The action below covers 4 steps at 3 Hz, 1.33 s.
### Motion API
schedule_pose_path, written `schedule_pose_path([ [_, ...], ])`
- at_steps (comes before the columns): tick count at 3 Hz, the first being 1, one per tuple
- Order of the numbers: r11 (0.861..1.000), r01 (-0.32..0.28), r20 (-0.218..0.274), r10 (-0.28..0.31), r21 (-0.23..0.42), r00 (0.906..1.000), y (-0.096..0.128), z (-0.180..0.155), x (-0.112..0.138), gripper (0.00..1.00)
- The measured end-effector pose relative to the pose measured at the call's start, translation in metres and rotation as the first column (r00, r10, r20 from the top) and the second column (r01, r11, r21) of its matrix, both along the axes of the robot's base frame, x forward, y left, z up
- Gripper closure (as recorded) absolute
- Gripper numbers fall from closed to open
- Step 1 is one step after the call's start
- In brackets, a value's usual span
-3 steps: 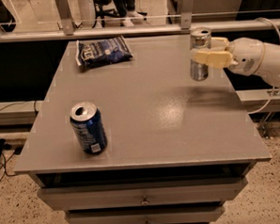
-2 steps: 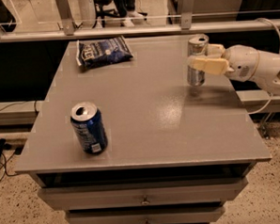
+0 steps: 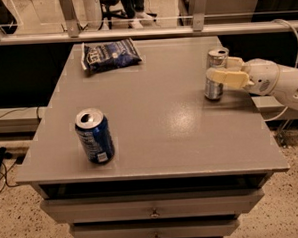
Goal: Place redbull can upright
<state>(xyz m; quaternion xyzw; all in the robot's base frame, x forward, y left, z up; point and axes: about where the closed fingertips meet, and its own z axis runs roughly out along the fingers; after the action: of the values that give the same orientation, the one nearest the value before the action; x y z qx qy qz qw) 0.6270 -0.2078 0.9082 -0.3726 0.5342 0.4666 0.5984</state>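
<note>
1. Redbull can (image 3: pixel 214 89) stands upright near the right edge of the grey table (image 3: pixel 165 140), about midway between its near and far sides. We see its silver top facing up.
2. We cannot tell whether its base rests on the tabletop or hangs just above it.
3. The gripper (image 3: pixel 219 70) is opening around the can's middle. One cream finger (image 3: pixel 228 79) crosses the near side of the can and the other sits behind it on the far side.
4. The white arm (image 3: pixel 277 79) reaches in from the right, lying nearly level and low over the table's right edge, with the wrist pointing left toward the can.
5. We see a wider dark blue soda can (image 3: pixel 94 136) upright at the near left of the table, well apart from the gripper.
6. A blue snack bag (image 3: pixel 109 54) lies flat at the far left.
7. Below the tabletop, drawers (image 3: pixel 153 208) face us.
</note>
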Motion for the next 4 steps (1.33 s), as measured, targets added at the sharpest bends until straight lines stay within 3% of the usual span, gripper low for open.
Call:
schedule_pose_path([
  [2,1.0,0.002,-0.014,-0.002,0.012,0.9999,-0.016,-0.012,-0.007,0.14],
  [3,1.0,0.006,-0.023,-0.006,-0.002,0.9997,-0.024,-0.013,-0.013,0.0],
  [4,0.994,0.016,-0.024,-0.019,-0.111,0.9995,-0.047,0.006,-0.026,0.0],
])
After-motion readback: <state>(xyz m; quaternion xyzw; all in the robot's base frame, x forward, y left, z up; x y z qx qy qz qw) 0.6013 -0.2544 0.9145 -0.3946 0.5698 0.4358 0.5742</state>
